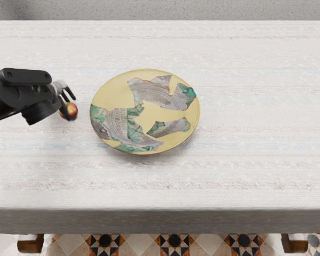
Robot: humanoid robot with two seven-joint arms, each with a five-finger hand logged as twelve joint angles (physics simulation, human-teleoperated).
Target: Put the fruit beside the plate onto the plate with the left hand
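The pale tabletop point(245, 165) fills most of the frame. A yellow plate point(113, 89) with grey-green patches lies at centre. The left hand point(47, 101) reaches in at middle left, against the fruit point(70, 110); whether it grips is unclear. The small red-yellow fruit sits just left of the plate.
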